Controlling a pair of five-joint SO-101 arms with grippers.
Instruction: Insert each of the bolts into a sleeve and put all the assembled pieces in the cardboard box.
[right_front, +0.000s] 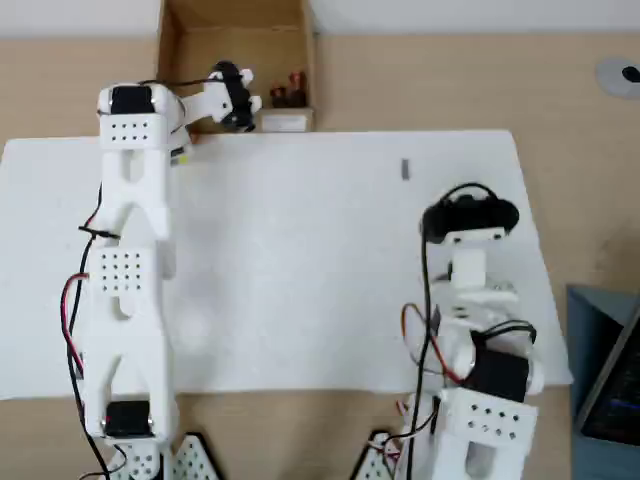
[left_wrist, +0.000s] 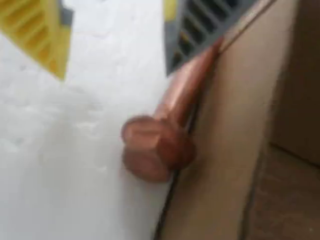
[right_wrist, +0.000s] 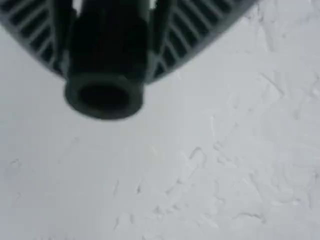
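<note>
where the white mat (right_front: 300, 280) meets the cardboard box (right_front: 165, 60), the left gripper (left_wrist: 115, 70) sits low with its two fingers far apart, and it is not squeezing anything. a copper bolt (left_wrist: 157, 145) lies on the mat, pressed right up against the brown wall of the box. its fat head points at the wrist camera and its thin end reaches up to one finger (left_wrist: 200, 25). i cannot tell if that finger touches it.

from up high, the left arm is stretched out long to the front of the box. some dark red pieces (right_front: 287, 95) sit inside the box by the front wall.

the right gripper (right_wrist: 107, 65) is closed tight on a black sleeve (right_wrist: 105, 97). the round open end of it pokes out past the fingers, just over the mat.

a small grey piece (right_front: 405, 170) lies alone on the mat, well apart from both arms, too tiny to tell what it is.
</note>
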